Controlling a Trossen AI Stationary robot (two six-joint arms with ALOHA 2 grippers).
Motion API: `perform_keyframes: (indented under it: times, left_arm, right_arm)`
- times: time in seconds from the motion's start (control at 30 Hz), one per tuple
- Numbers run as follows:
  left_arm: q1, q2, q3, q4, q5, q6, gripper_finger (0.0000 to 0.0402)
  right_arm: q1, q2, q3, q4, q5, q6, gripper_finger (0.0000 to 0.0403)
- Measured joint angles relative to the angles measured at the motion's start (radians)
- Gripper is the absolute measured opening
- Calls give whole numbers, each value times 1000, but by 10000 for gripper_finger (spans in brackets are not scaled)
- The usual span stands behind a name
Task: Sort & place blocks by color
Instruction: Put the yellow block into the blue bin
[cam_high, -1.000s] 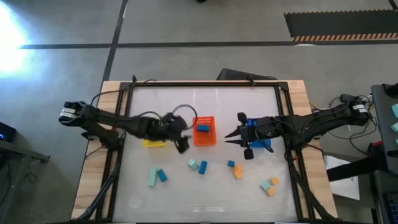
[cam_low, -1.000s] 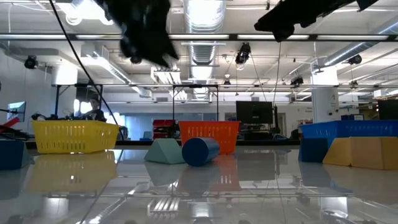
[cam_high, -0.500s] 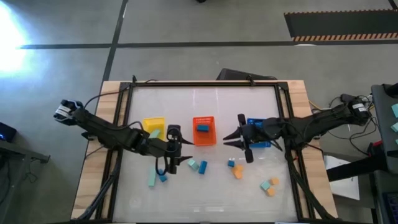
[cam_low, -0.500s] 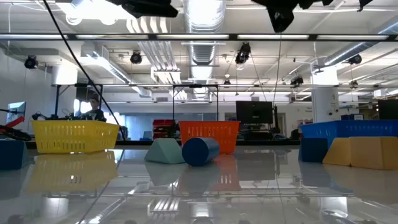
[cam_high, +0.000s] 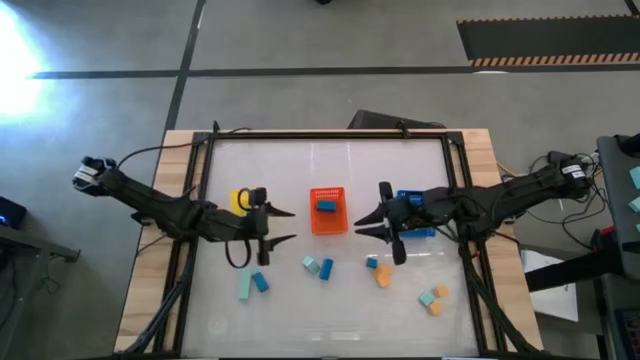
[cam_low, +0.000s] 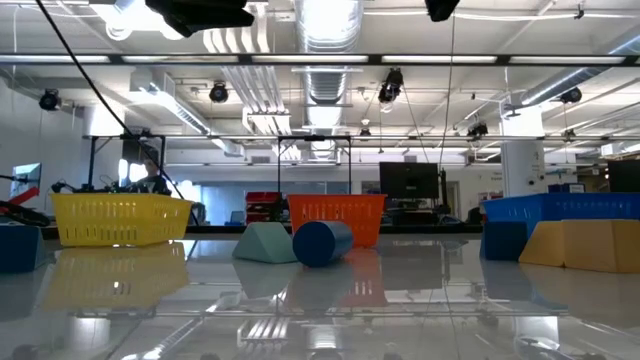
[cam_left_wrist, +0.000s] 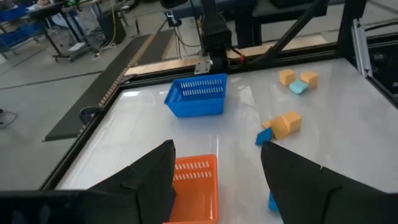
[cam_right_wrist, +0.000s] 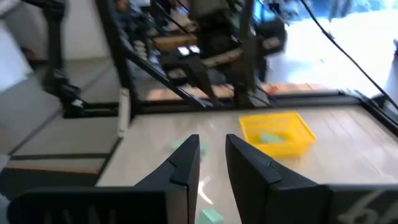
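Small blocks lie along the table's near half: teal (cam_high: 245, 288) and blue (cam_high: 261, 282) at the left, teal (cam_high: 310, 264) and blue (cam_high: 326, 268) in the middle, blue (cam_high: 371, 263) and orange (cam_high: 382, 275) right of them, and teal (cam_high: 427, 297) with two orange ones (cam_high: 441, 290) at the right. One blue block (cam_high: 326, 206) lies in the orange basket (cam_high: 327, 222), and a teal one (cam_right_wrist: 267, 138) in the yellow basket (cam_right_wrist: 273, 134). My left gripper (cam_high: 292, 226) hangs open and level, left of the orange basket, empty. My right gripper (cam_high: 360, 224) hangs shut and empty, right of that basket.
The yellow basket (cam_high: 241, 199) is half hidden under my left arm. The blue basket (cam_left_wrist: 198, 96) stands under my right arm. Black frame bars (cam_high: 330, 135) run around the white table top. Bare table lies behind the baskets, toward the far edge.
My left gripper has drawn back from beside the orange basket toward the table's left. It has risen, rolled, and come up from a downward tilt to nearly level, pointing at the right edge. My right gripper has risen a little, out of the low view's top.
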Motion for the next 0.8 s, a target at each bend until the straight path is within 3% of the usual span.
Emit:
perform_keyframes:
  times: [0.3,0.53,0.8]
  left_arm:
    - [0,-48,-48,25,0,0,221]
    - [1,-51,-49,21,0,1,221]
    - [1,-57,-49,20,0,1,221]
  right_arm:
    - [0,183,268,-411,39,-2,68]
    - [0,361,484,-812,36,208,68]
    - [25,508,553,-1120,-10,343,68]
